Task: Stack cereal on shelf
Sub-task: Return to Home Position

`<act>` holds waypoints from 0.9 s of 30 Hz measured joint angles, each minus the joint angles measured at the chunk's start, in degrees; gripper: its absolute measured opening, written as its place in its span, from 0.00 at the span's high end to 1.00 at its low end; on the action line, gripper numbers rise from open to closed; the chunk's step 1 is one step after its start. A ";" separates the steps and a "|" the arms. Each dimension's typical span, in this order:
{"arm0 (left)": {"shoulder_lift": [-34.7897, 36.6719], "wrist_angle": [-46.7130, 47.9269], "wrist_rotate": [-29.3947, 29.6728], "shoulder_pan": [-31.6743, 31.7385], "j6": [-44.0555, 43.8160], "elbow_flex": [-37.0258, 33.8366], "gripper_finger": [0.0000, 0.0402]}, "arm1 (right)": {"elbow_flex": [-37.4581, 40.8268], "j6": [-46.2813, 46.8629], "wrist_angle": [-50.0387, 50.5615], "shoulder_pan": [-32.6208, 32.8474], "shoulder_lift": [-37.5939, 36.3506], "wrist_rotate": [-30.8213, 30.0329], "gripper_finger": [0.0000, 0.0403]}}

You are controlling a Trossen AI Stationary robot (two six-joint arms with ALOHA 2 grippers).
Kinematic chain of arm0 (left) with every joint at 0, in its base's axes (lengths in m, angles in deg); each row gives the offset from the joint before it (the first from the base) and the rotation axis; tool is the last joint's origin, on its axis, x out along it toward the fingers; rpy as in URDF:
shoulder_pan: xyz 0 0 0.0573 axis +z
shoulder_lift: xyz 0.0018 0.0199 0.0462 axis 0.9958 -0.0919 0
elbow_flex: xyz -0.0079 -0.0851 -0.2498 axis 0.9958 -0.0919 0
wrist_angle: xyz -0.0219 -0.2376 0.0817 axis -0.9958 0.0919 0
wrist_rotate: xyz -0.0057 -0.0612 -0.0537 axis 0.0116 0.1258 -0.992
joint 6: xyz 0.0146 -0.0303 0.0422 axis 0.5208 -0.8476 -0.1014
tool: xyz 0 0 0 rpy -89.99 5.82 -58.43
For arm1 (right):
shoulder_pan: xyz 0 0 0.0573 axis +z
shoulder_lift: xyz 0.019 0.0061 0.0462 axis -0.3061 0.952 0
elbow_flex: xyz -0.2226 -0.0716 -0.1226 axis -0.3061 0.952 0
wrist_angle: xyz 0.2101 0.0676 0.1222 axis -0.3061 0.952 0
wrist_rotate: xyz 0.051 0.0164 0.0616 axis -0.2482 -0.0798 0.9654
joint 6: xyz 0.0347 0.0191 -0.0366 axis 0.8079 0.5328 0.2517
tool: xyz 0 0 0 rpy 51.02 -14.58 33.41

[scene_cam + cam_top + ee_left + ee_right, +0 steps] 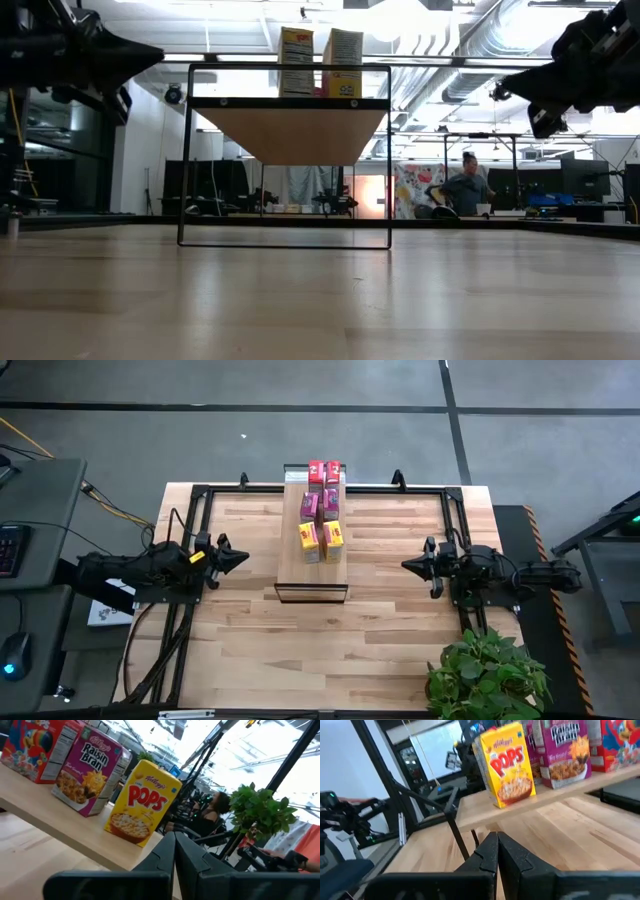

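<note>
— What colours are the little boxes?
— The yellow boxes [311,541] have big red letters. The pink boxes [310,506] have a yellow sun. The red boxes [316,470] have blue bits.
— And the shelf [312,572]?
— Light wood with thin lines on top, black edges.
— The table [300,650]?
— Pale wood planks with brown streaks. The plant [487,675] is green. The left gripper [238,558] and right gripper [408,564] are black.

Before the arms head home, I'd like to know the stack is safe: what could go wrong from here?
The two yellow boxes stand upright nearest the shelf's front end, so a knock to the shelf might topple them. Both arms' shut jaws point at the shelf from either side, around box height; an inward swing could hit the boxes. The plant sits near the right arm; retracting may brush its leaves.
</note>
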 joint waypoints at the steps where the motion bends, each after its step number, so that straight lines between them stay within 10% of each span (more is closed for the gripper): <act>1: 0.00 0.05 0.00 0.26 0.00 0.00 1.00 | 0.00 0.00 -0.60 0.19 -0.02 -0.02 1.00; 27: -0.87 1.75 0.00 0.59 0.00 0.00 1.00 | 0.02 0.00 0.18 2.67 0.76 -0.01 1.00</act>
